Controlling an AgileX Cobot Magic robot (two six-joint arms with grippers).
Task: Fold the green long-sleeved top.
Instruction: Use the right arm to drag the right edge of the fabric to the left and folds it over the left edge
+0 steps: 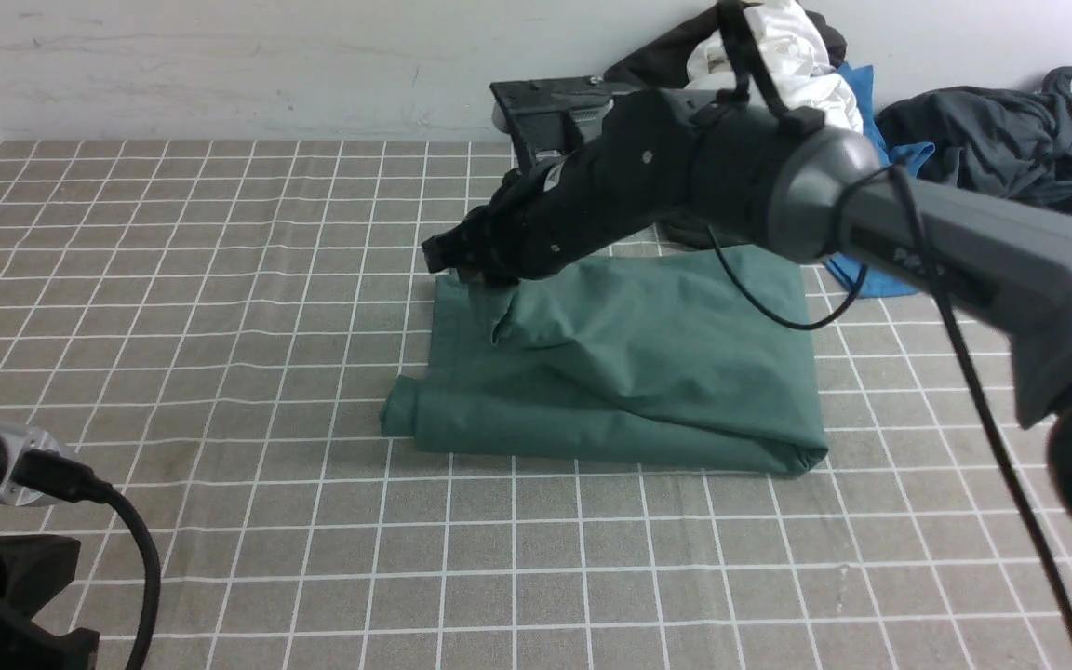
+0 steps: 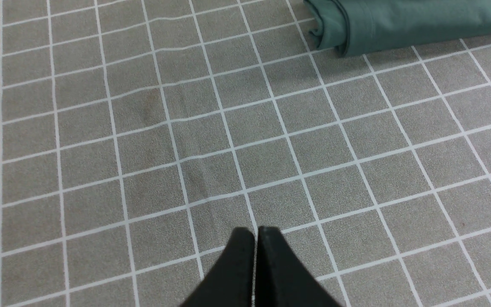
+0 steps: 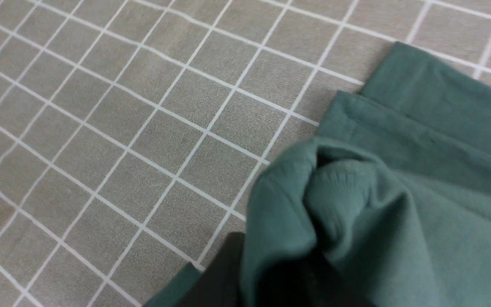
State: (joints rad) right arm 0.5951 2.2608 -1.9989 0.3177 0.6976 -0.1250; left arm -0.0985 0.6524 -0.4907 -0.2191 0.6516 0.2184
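The green long-sleeved top (image 1: 629, 372) lies folded into a rough rectangle in the middle of the checked mat. My right gripper (image 1: 489, 274) is at its far left corner, slightly open at a bunched fold of the green fabric (image 3: 313, 200); the cloth wraps over the fingers (image 3: 224, 273) and hides the tips. My left gripper (image 2: 256, 232) is shut and empty, well above bare mat at the near left. One rolled corner of the top (image 2: 335, 30) shows at the far edge of the left wrist view.
A dark charcoal garment (image 1: 1001, 149) lies at the back right. A bright blue T-shirt (image 1: 871, 140) and white and black clothes (image 1: 778, 46) are piled behind my right arm. A black stand (image 1: 545, 112) sits by the back wall.
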